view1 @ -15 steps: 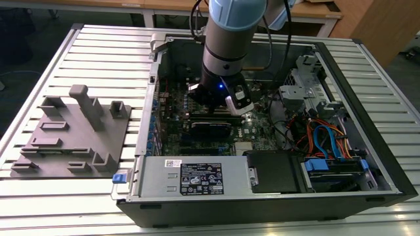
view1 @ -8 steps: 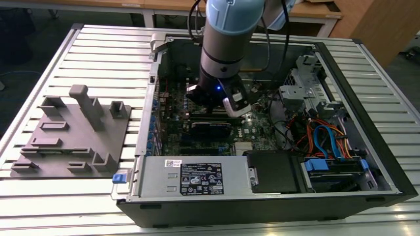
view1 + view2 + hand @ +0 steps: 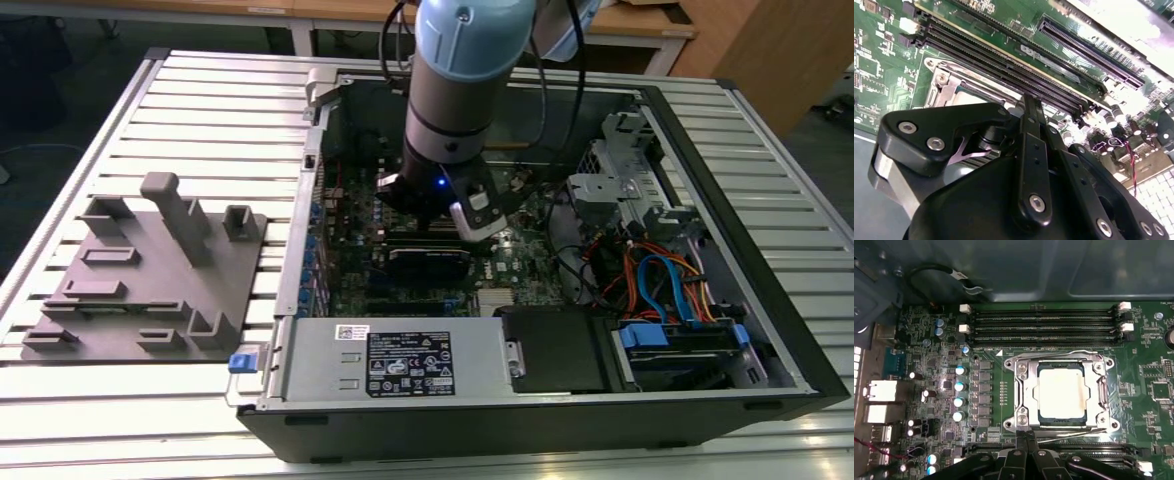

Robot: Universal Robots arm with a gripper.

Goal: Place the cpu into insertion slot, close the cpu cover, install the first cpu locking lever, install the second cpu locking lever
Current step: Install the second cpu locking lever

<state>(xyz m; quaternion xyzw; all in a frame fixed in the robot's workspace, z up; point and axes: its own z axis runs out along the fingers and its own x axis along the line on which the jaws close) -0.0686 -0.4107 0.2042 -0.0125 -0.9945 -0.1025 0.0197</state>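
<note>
Dull silver square cpu (image 3: 1061,392) is seated beneath closed silvery frame cpu cover (image 3: 1024,390); black gripper (image 3: 1027,436), fingers pressed together, is positioned beside thin wire locking lever (image 3: 1074,432), where slippage is risked.

In the second wrist view, the gripper (image 3: 1030,107) body is covering most of the insertion slot (image 3: 949,87); finger spacing is remaining indiscernible.

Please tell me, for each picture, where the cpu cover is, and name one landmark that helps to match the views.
Exterior view: hidden under the arm, inside the case.
First wrist view: the cpu cover lies closed around the cpu.
Second wrist view: its corner shows behind the gripper.
Shared landmark: the long black memory slots.
</note>
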